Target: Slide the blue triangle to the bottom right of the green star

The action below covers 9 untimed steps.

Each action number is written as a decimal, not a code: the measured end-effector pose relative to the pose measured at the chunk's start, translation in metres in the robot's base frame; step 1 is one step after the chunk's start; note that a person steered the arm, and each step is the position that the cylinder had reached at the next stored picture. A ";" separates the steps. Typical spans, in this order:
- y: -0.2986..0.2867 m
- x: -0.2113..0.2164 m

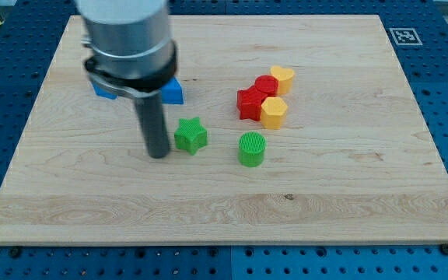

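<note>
The green star [190, 134] lies near the middle of the wooden board [325, 202]. My tip [158, 154] rests on the board just left of the star, close to it but apart. Two blue blocks sit behind my rod at the view's upper left: one [173, 91] shows to the right of the rod, the other [103, 89] to its left. Both are partly hidden by the arm, so I cannot tell which is the triangle.
A green cylinder [251, 148] stands right of the star. A cluster sits at the upper right of the star: a red star-like block [249, 103], a red round block [267, 85], a yellow heart [282, 77] and a yellow hexagon [274, 112].
</note>
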<state>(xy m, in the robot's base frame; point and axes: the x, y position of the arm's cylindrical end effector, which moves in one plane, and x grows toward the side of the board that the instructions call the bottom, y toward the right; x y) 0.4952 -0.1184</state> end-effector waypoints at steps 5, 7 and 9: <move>-0.023 -0.139; -0.021 -0.162; -0.013 -0.145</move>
<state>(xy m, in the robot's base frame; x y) 0.3504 -0.1316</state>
